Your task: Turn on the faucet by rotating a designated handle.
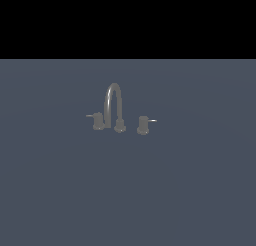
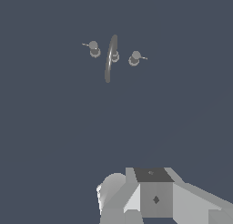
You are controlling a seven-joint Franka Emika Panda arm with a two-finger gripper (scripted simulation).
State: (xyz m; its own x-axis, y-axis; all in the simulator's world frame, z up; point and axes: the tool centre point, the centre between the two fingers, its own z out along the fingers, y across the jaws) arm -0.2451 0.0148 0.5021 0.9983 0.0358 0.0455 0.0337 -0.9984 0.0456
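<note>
The robot's wrist housing (image 2: 154, 198) is filling the near edge of the wrist view as a block of pale grey panels, and the gripper fingers themselves are not showing in either picture, so whether the pincer is standing wide or narrow cannot be told. Well beyond it, the faucet (image 1: 114, 107) is standing alone on the flat blue-grey floor (image 1: 128, 190), its arched gooseneck spout (image 1: 113, 97) rising between two short side valves. The handle (image 1: 97, 121), with its dull grey lever rod pointing outward, is sitting at the exterior view's left of the spout, just beside its base. The other valve (image 1: 143, 125), carrying a brighter whitish lever, is sitting at the exterior view's right. Nothing is touching the faucet.
</note>
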